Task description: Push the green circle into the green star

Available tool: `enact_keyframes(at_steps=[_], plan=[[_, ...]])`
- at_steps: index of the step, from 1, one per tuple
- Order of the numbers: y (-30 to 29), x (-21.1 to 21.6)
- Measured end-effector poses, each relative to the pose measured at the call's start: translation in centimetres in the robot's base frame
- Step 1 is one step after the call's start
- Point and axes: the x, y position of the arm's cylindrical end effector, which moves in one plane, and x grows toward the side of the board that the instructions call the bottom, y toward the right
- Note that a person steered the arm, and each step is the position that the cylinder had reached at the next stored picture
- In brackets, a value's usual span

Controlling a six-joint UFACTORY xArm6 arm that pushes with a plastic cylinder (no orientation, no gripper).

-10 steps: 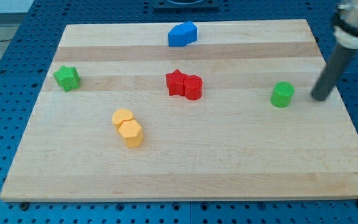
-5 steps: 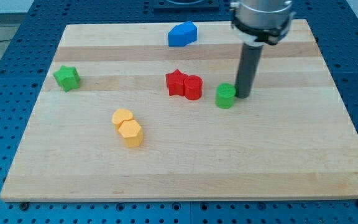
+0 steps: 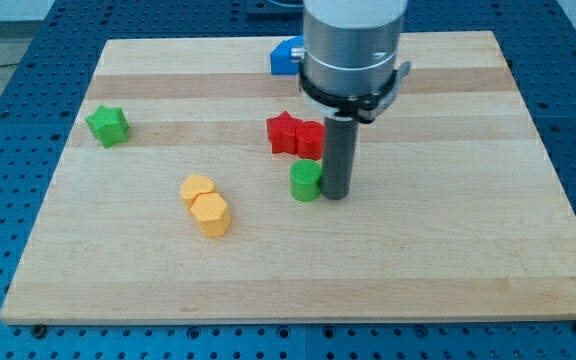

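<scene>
The green circle [image 3: 306,181] stands near the board's middle, just below the red pair. My tip [image 3: 335,193] touches its right side. The green star [image 3: 107,125] sits far off at the view's left, near the board's left edge. The arm's grey body [image 3: 353,45] hangs over the upper middle and hides part of the blue block.
A red star [image 3: 283,133] and a red cylinder [image 3: 310,138] sit together just above the green circle. Two yellow blocks [image 3: 206,205] lie lower left of the middle. A blue block [image 3: 287,55] sits at the view's top. The wooden board's edge [image 3: 288,308] runs along the bottom.
My tip has swept from the view's right to the middle, pushing the green circle leftward and slightly downward, past the underside of the red pair. The other blocks have not moved.
</scene>
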Motion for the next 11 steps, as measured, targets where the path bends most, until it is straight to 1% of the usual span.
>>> enact_keyframes(at_steps=[1,3,4,5,6,7,8,11], plan=[[-3.8,-0.5],[-13.7,-2.2],[-13.6,-3.5],[-11.2,-3.6],[-11.2,-4.4],[-11.2,-6.2],[-12.4,-6.4],[-20.6,-6.4]])
